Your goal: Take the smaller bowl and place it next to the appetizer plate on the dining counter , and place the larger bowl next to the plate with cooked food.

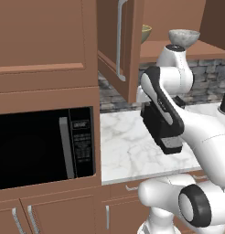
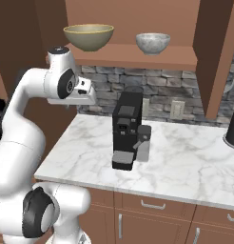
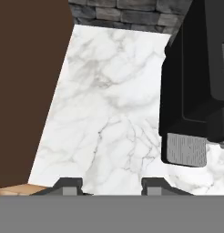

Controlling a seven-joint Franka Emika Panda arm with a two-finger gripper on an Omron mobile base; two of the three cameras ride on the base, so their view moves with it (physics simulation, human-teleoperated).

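Observation:
The larger bowl (image 2: 88, 37), olive-tan with a yellow rim, stands on the left of an open cabinet shelf. The smaller bowl (image 2: 152, 43), grey and speckled, stands to its right on the same shelf. In the left base view the larger bowl (image 1: 145, 33) peeks from behind the cabinet door and the smaller bowl (image 1: 183, 37) sits above my wrist. My gripper (image 3: 111, 184) hangs below the shelf, pointing down at the marble worktop, open with nothing between its fingers. Its hand (image 2: 73, 97) is under the larger bowl. The appetizer plate, the plate with cooked food and the dining counter are out of view.
A black coffee machine (image 2: 126, 131) stands on the white marble worktop (image 2: 185, 162), right of my hand. The cabinet door (image 1: 121, 45) is swung open. A built-in microwave (image 1: 41, 148) is on the left. A dark kettle-like object (image 2: 233, 126) stands at the far right.

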